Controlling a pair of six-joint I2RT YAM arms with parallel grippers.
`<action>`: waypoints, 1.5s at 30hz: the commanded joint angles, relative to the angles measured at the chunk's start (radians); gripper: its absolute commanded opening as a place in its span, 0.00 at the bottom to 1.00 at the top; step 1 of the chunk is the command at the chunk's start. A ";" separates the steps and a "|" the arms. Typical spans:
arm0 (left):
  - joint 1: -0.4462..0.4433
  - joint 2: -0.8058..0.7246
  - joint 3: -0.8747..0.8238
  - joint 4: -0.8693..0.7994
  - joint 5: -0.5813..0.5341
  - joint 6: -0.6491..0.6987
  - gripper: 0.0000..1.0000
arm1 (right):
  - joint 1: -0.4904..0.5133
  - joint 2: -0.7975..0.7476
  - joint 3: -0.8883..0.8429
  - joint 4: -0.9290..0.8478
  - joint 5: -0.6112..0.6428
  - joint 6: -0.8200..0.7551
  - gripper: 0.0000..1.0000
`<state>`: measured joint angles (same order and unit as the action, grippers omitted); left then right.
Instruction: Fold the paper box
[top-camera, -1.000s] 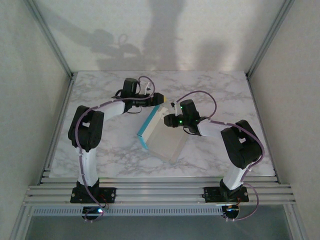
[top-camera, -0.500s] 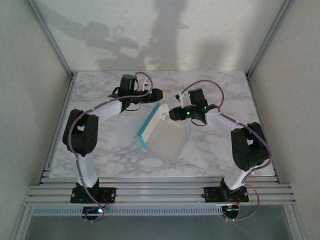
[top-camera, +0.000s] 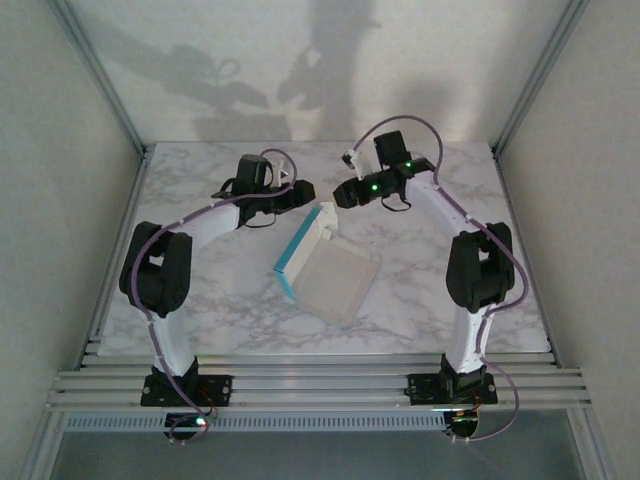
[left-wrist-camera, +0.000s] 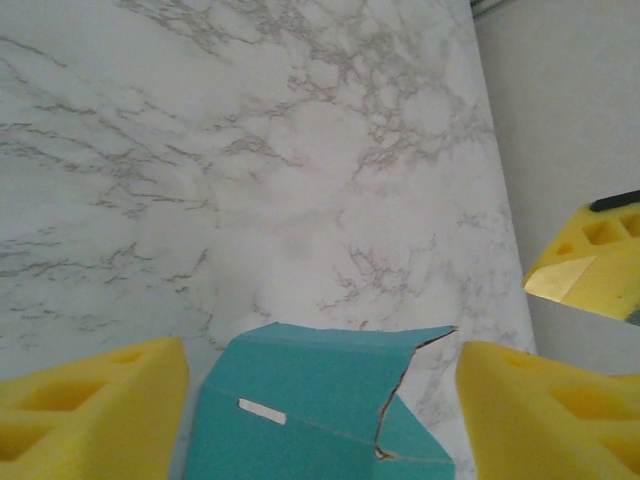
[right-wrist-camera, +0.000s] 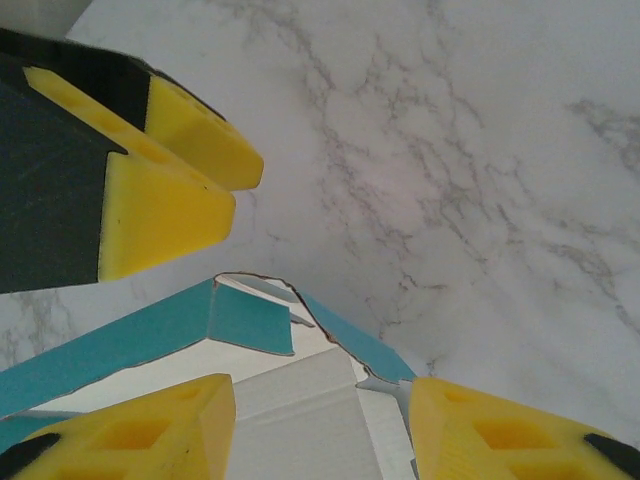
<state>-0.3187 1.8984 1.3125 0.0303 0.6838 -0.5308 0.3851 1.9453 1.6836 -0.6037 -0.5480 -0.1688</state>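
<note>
The paper box lies mid-table, partly formed, off-white inside with a raised turquoise wall along its left side. My left gripper hovers just past the box's far end, open. In the left wrist view its yellow fingers flank a turquoise flap below them without pinching it. My right gripper hangs facing it across the same end, also open. In the right wrist view its pads stand over the off-white panel and a turquoise end flap.
The marble table is bordered by aluminium frame posts and white walls. The two grippers are close together; the left gripper's fingers show in the right wrist view, and a right finger in the left wrist view.
The right arm has lifted off the box and swung toward the far side of the table. The left gripper drew back slightly and its jaws narrowed. The box stayed put.
</note>
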 joint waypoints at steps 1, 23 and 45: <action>0.009 0.028 0.012 -0.040 -0.023 -0.016 0.68 | 0.021 0.050 0.073 -0.120 -0.042 -0.051 0.49; -0.014 0.071 0.047 -0.102 -0.023 0.049 0.67 | 0.060 0.144 0.161 -0.132 0.022 -0.061 0.44; -0.037 0.092 0.099 -0.134 -0.017 0.080 0.69 | 0.069 0.092 0.059 -0.088 0.072 -0.072 0.17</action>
<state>-0.3462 1.9781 1.3746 -0.0879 0.6647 -0.4702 0.4416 2.0766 1.7664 -0.6991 -0.4904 -0.2409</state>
